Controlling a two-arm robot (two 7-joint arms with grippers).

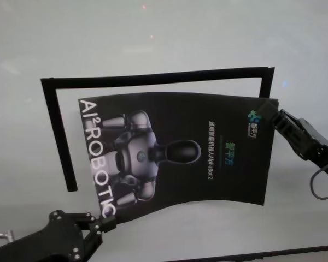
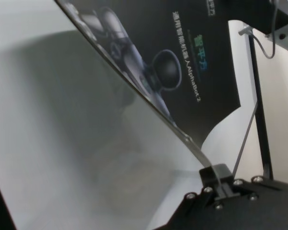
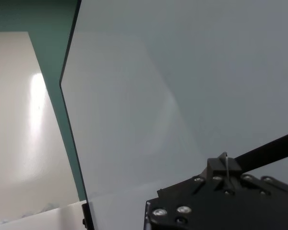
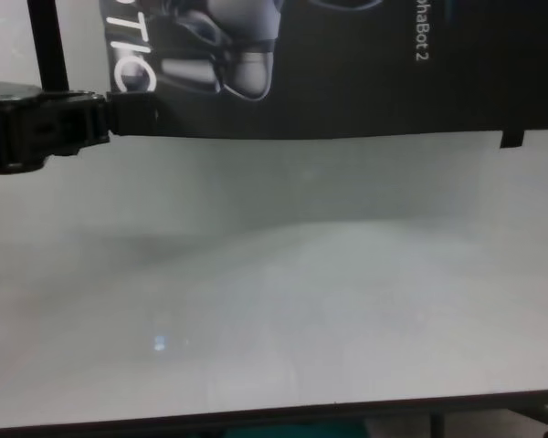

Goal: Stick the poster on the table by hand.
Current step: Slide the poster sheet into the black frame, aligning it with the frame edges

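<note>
The poster (image 1: 208, 164), a black glossy sheet with a grey-white robot figure and white letters, hangs slightly bowed just above the pale table (image 1: 153, 33). My left gripper (image 1: 106, 222) is shut on its near left corner, by the white letters. My right gripper (image 1: 274, 117) is shut on the far right corner. In the left wrist view the sheet's thin edge runs into the left gripper (image 2: 216, 175). In the right wrist view the far right corner sits pinched in the right gripper (image 3: 225, 167). The chest view shows the left gripper (image 4: 119, 105) holding the poster (image 4: 347, 73) above the table (image 4: 256, 301).
Narrow black tape strips (image 1: 153, 78) lie on the table as an open frame along the poster's far, left and right sides. The table's dark front edge (image 4: 256, 420) runs close below. A side table edge (image 3: 69, 124) drops to the floor beside the right arm.
</note>
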